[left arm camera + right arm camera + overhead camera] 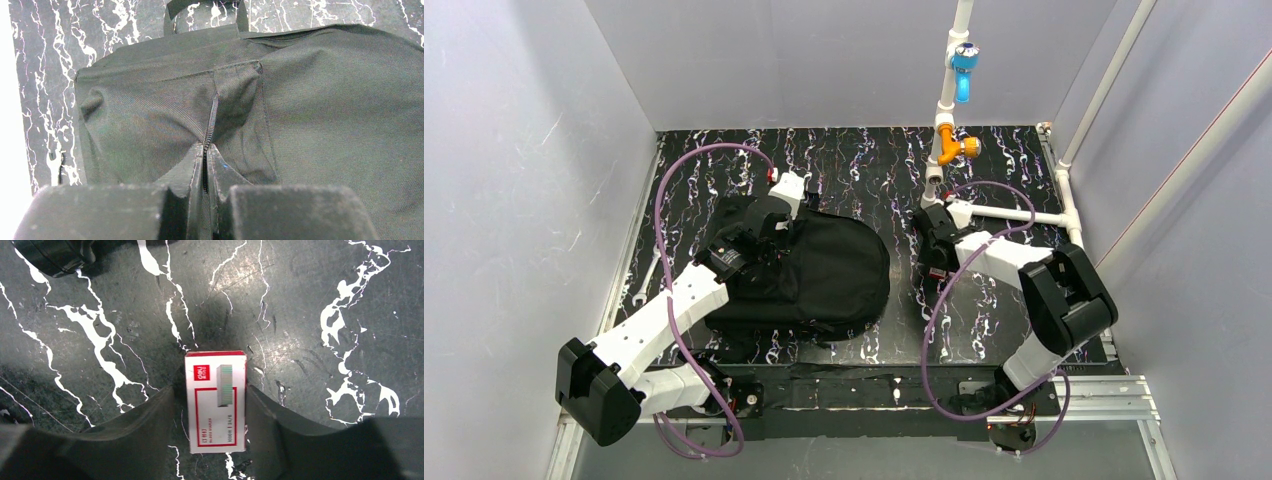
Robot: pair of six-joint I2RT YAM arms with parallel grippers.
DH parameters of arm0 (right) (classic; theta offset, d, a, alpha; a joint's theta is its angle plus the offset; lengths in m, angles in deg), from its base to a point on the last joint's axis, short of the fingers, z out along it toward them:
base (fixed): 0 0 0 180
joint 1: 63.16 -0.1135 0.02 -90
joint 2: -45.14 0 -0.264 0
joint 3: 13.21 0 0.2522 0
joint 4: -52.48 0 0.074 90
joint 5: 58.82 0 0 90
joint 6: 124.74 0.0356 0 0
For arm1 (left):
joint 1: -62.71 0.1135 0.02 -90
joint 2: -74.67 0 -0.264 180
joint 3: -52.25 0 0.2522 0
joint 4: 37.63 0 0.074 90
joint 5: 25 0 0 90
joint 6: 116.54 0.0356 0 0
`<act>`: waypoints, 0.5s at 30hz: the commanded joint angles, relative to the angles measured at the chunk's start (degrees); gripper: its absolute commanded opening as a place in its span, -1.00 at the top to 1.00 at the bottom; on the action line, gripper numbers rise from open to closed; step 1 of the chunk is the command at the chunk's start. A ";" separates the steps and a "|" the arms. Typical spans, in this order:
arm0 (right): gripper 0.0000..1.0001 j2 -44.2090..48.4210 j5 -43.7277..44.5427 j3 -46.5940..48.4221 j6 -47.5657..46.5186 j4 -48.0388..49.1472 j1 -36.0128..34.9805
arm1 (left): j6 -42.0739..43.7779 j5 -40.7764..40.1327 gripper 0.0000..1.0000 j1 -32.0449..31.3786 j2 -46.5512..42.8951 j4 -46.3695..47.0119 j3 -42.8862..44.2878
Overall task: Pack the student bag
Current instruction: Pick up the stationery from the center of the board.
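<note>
The left gripper (206, 150) is clamped on the zipper (212, 115) of the student bag (824, 270), which lies on the table's (300, 315) left half, probably to pull it open, while the right gripper (210, 395) stands open astride a staples box (216, 405) on the right half, ready to pick it up.

Table: black slab (844, 165) veined with white and faint purple like marble, lying flat inside the enclosure.
Walls: plain pale grey panels (824, 60) standing on the left, far and right sides.
Staple box: small white cardboard box with red borders (216, 402), lying flat on the table, printed face up, showing a picture of a staple strip.
Spanner: slim silver metal open-ended spanner (649, 275), flat on the table near its left edge.
Pipework: white plastic pipes (951, 100) rising at the far right, one branch running sideways.
Valve: blue handle (964, 60) high on the upright pipe.
Fitting: orange Y-shaped joint (952, 148) below the valve.
Rail: silver metal rail (1114, 395) along the near right edge.
</note>
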 commanded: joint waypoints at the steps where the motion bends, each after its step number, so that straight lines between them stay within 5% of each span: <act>1: -0.11 2.32 -0.58 -6.12 1.65 -0.25 -0.10 | -0.53 0.62 1.00 -0.72 -2.08 4.51 1.91; 9: 0.28 10.25 -5.35 -8.97 -4.73 5.82 -0.17 | -0.67 0.82 1.00 -0.68 -2.40 4.51 1.80; 15: 0.29 23.41 -25.31 -11.69 -5.86 16.63 -1.06 | -0.73 0.92 1.00 -0.67 -2.47 4.51 1.86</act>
